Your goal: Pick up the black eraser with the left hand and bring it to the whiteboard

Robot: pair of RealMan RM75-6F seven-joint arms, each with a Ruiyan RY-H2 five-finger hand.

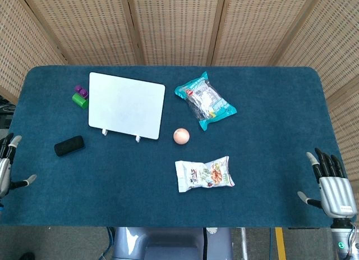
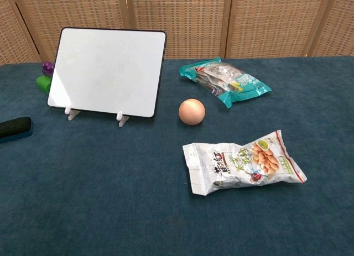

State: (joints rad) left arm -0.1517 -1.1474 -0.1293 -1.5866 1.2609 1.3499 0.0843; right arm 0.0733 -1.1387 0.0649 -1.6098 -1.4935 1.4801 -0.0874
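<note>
Meanwhile, left hand (image 1: 7, 167) and right hand (image 1: 333, 188) hover spread and empty, apart from the eraser (image 1: 69, 145).

light: bright, even | shadows: soft, small | glare: faint on shiny white rectangular whiteboard (image 2: 107, 72) | focus: both views sharp

On the surface (image 1: 269, 159), the ball (image 1: 181, 136) sits central, with the whiteboard (image 1: 126, 105) at its ten o'clock, the eraser (image 1: 69, 145) at nine, one snack bag (image 1: 204, 100) at one and another (image 1: 204, 173) at five.
</note>
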